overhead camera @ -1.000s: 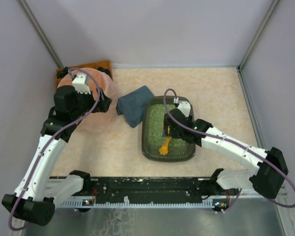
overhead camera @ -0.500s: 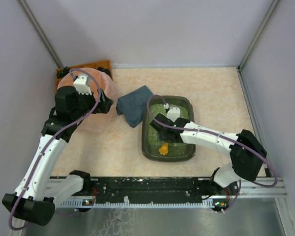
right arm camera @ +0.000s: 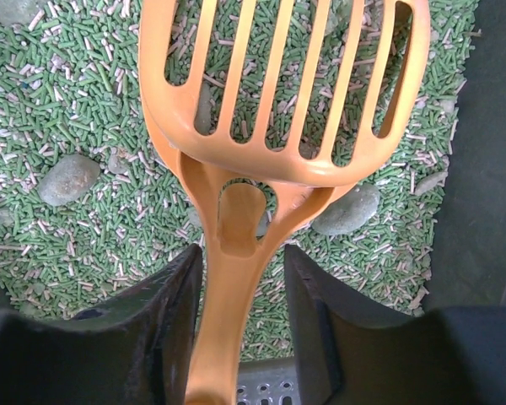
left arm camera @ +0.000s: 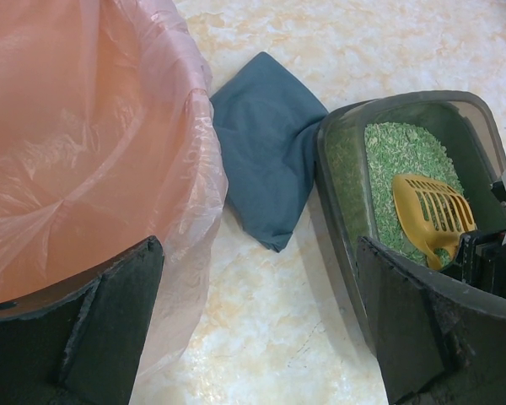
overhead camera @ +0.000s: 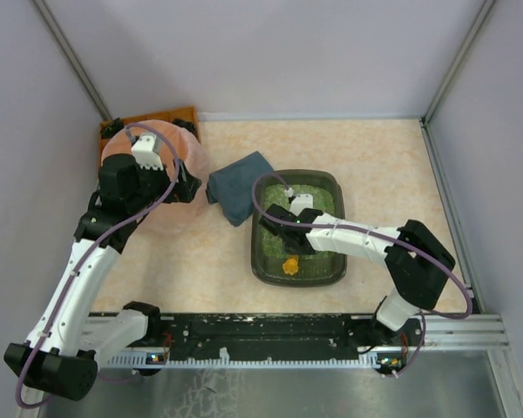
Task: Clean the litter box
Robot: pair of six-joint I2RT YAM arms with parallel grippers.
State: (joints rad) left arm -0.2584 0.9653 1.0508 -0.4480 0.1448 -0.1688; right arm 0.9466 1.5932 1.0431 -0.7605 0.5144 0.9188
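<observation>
A: Litter box (overhead camera: 305, 281), position?
B: On the desk (overhead camera: 383, 165), right of centre, with the blue cloth (overhead camera: 238, 196) against its left rim. Green pellets and an orange scoop (right arm camera: 228, 287) inside.
A: Right gripper (right arm camera: 242, 253)?
B: Jaws straddle the scoop handle. Cannot tell if they pinch it.
A: Left gripper (left arm camera: 257, 253)?
B: Spread wide, empty, at the pink bucket's (left arm camera: 67, 126) rim.

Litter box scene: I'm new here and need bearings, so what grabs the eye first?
An orange scoop lies on green granules in the dark litter box at centre, the right claw straddling its handle. Far left, a pink-lined bucket sits by the open left claw, a blue cloth between.
</observation>
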